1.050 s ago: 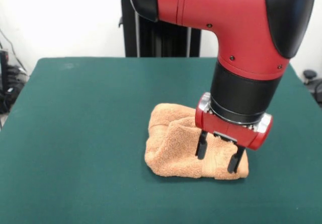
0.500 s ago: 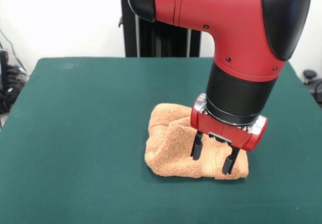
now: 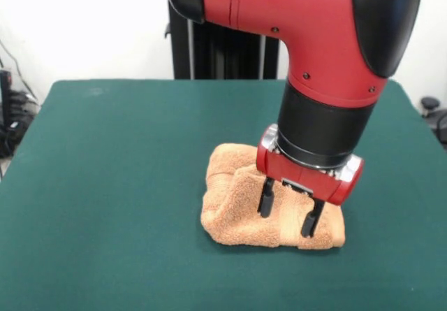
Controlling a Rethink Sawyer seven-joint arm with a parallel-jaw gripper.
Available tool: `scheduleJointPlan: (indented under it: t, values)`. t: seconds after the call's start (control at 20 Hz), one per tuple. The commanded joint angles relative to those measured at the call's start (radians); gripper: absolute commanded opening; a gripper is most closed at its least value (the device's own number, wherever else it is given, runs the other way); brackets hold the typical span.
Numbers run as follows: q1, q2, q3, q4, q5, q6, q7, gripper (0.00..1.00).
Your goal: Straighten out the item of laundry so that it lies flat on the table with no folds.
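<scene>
So in the front view the towel [image 3: 241, 210] was sitting bunched up a bit right of the middle of the table [image 3: 105, 185], nowhere near flat. It was that fuzzy orange-tan terry stuff, loopy and soft looking, piled into a lumpy wedge shape with rounded corners. One thick fold ran diagonally across the top on the left side, and a rounded hump rose behind it. Along the right part there was a flatter woven band running top to bottom, smoother than the rest of the pile. The lower edge looked like a fat rolled hem lying on the cloth.

The table itself was dark green, felt-like, matte, with a big rectangular top and slightly rounded far corners. The towel covered only a small patch of it.

The arm [image 3: 307, 24] came down from the top, glossy red shell with black joint sections, a fat black cylinder at the wrist and then a red block with silvery bits at its sides. Under that was the gripper [image 3: 286, 210], two slim black fingers [image 3: 266, 198] pointing down, spread apart with a clear gap between them and nothing pinched in there. They sat right over the right half of the towel, tips in front of the fabric, one near the diagonal fold and the other by the woven band. Couldn't tell if the tips were actually pressing into the terry or just hovering on top of it

That was the only view I had
</scene>
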Motion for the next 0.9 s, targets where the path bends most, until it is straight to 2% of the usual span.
scheduleJointPlan:
  t: [0.05,0.25,0.45,0.9]
  values:
    - [0.001,-0.092,0.041,0.174,-0.014,0.122,0.113,1.00]
    - [0.000,-0.129,0.044,0.220,-0.036,0.124,0.071,1.00]
    - [0.012,-0.184,0.047,0.307,-0.064,0.093,0.026,1.00]
    - [0.013,-0.273,0.076,0.481,-0.102,0.050,0.020,1.00]
